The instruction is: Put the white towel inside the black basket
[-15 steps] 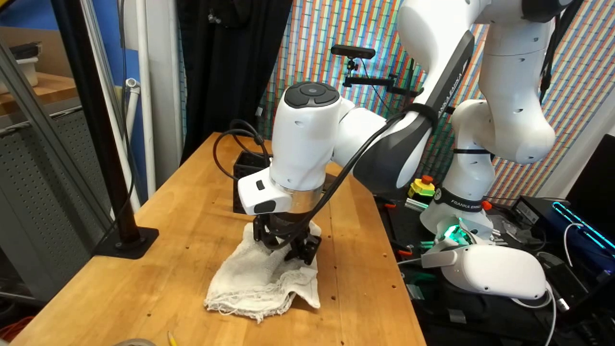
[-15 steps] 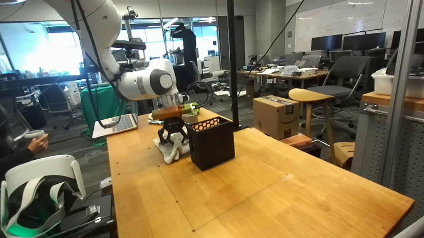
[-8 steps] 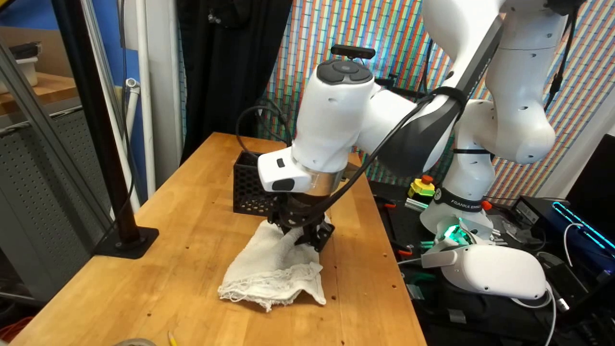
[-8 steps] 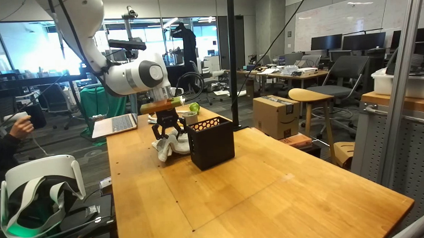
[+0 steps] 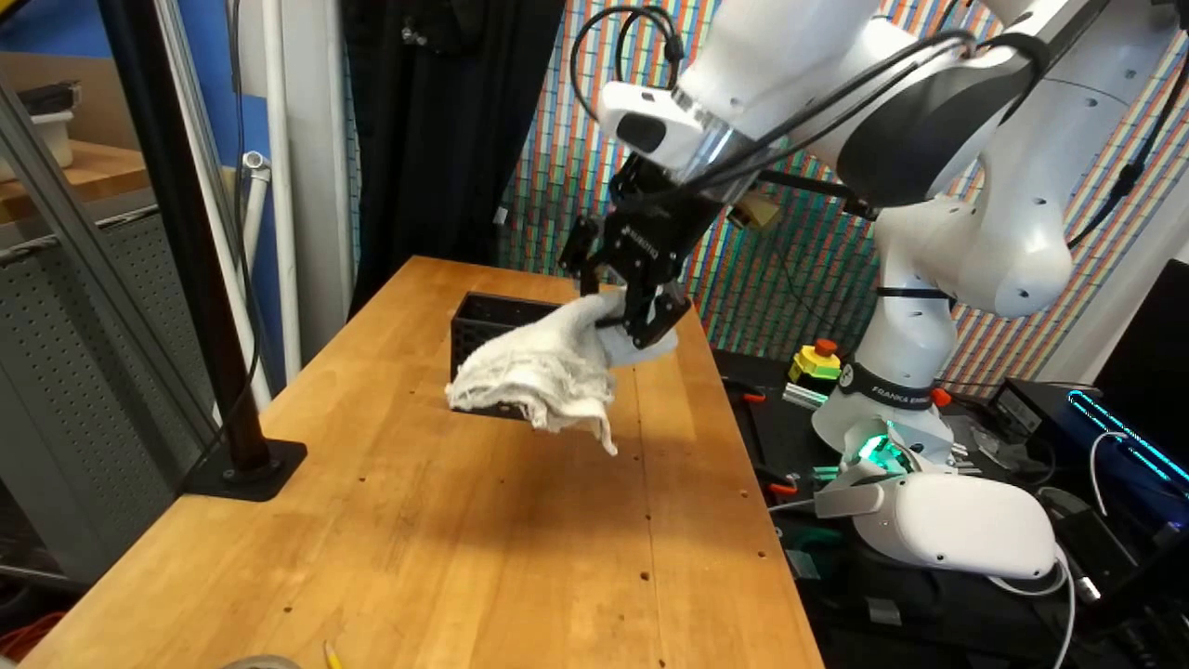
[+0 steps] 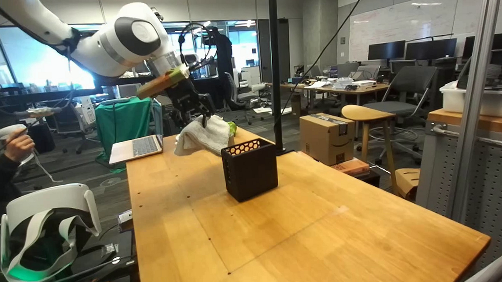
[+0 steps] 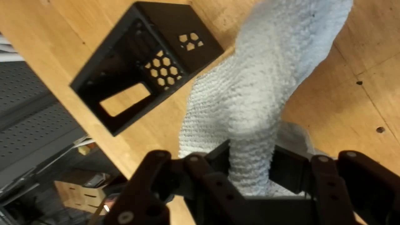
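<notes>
Towel point(image 5: 543, 367), white, frayed along its lower edge, held above the surface point(image 6: 322, 231), just beside the basket point(image 6: 252, 175) and outside it. Tool point(image 7: 252, 162) tilted and closed on the towel: in the wrist view a thick fold is pinched between the two fingers point(image 7: 289, 168), loose cloth spilling past them.

Black basket stands upright, mouth up, honeycomb holes in its sides. Wrist view has a strip of the surface between basket and towel; in an exterior view the cloth hangs across the basket's front and hides part of it.

Arm point(image 6: 99, 54), white, reaches in over the surface.

Farther out: green thing point(image 6: 232, 128) behind the towel, mostly hidden, cannot tell what. Laptop point(image 6: 139, 148) open near a far corner. Yellow pencil point(image 5: 332, 656), partly out of view. Black post point(image 5: 188, 223) on a flat foot. White headset point(image 5: 961, 525) off beside the surface, in both exterior views. Past the post in an exterior view, cardboard box point(image 6: 325, 142) and wooden stool point(image 6: 367, 111).
</notes>
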